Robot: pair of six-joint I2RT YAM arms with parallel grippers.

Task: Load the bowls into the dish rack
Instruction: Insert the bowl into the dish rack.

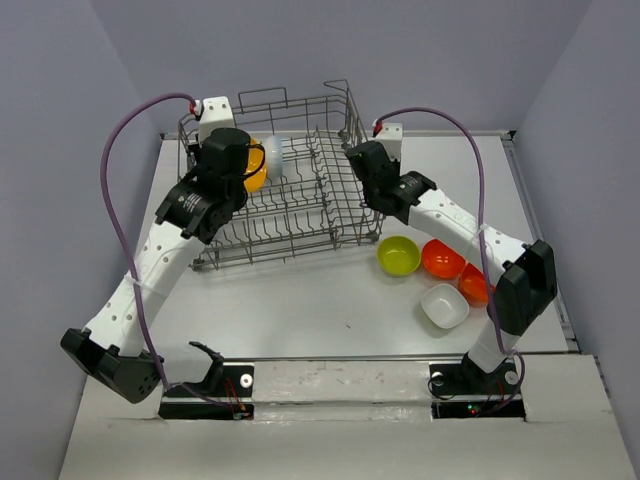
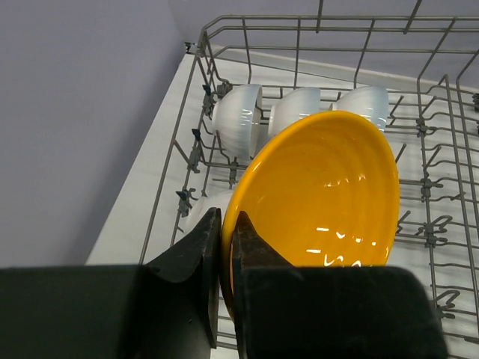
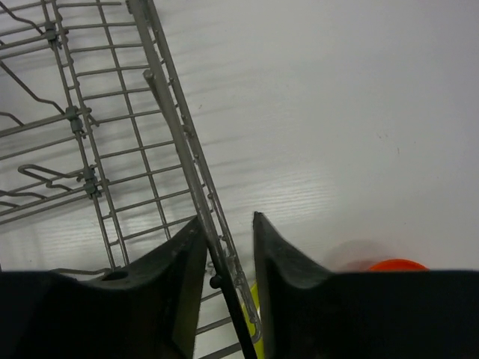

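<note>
My left gripper [image 2: 227, 224] is shut on the rim of an orange-yellow bowl [image 2: 329, 194], held on edge above the dish rack [image 2: 187, 134] at its back left [image 1: 256, 172]. Three white bowls [image 2: 296, 108] stand on edge in a row just behind it. My right gripper [image 3: 228, 224] is open, its jaws either side of the wire of the rack's right wall [image 3: 168, 97] without pinching it. In the top view it [image 1: 358, 160] sits at the rack's [image 1: 300, 215] right side.
Right of the rack lie a lime green bowl [image 1: 398, 255], two red-orange bowls [image 1: 442, 258] [image 1: 474, 285] and a squarish white bowl [image 1: 445, 305]. Grey walls close in the table on the left, back and right.
</note>
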